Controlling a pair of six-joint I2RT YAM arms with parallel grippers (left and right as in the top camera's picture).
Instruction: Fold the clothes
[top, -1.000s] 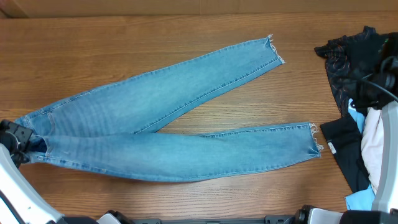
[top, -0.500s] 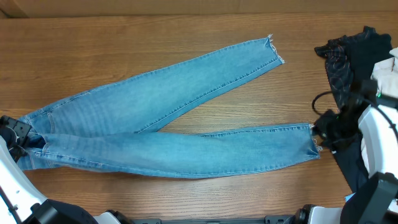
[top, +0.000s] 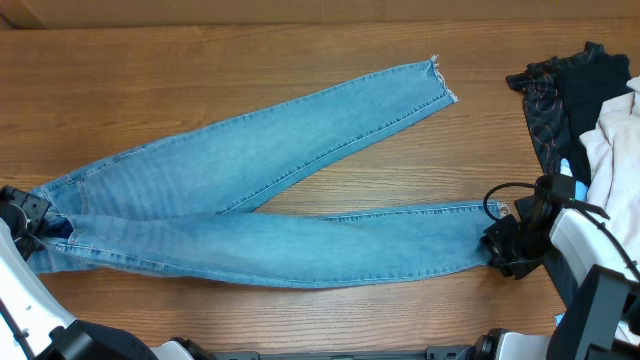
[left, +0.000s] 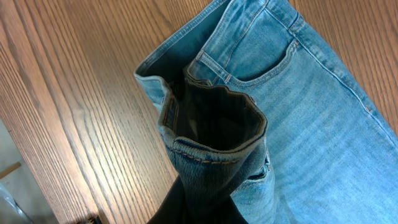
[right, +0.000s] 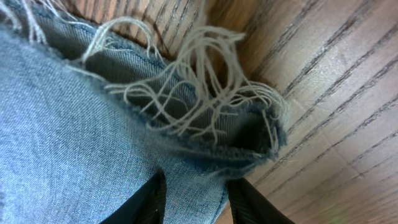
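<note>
Left gripper (top: 22, 225) pinches the waistband (left: 211, 146) of the light blue jeans (top: 250, 180); right gripper (right: 196, 196), fingers narrowly parted, straddles one leg's frayed hem (right: 205, 106).

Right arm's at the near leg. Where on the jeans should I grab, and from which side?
Probably the frayed hem of the jeans, coming in from the right end: the leg lies flat with that edge free, so one finger can slip under.
</note>
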